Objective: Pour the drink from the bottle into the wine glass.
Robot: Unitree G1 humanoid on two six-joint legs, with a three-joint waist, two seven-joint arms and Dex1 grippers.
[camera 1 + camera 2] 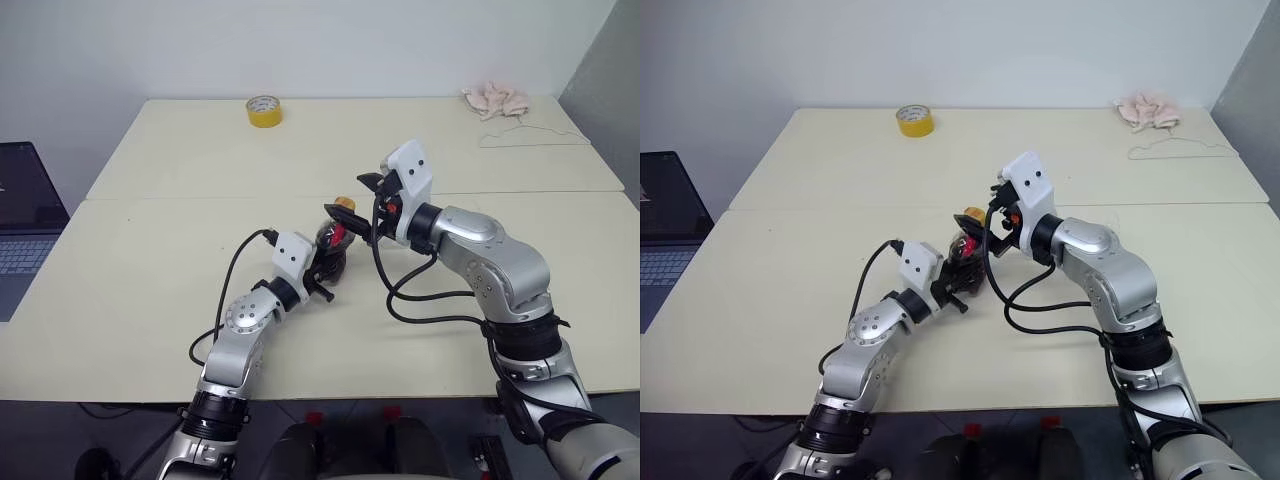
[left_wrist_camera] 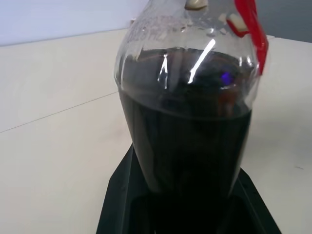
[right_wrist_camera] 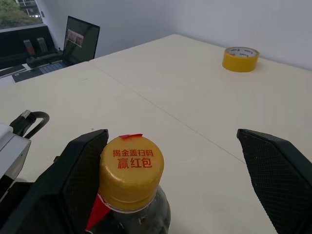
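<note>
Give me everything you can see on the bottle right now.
The bottle is small, squat, clear plastic, its rounded body mostly full of dark cola-like drink, with a red label strip. Its yellow cap, printed in red, is still on. It stands upright, clamped in the left gripper; the right gripper straddles the cap, jaws wide.

Bare table [image 1: 150, 270] lies all around the bottle [image 1: 332, 250]; the tape roll [image 1: 264, 111] and cloth [image 1: 497, 99] sit well apart.
</note>
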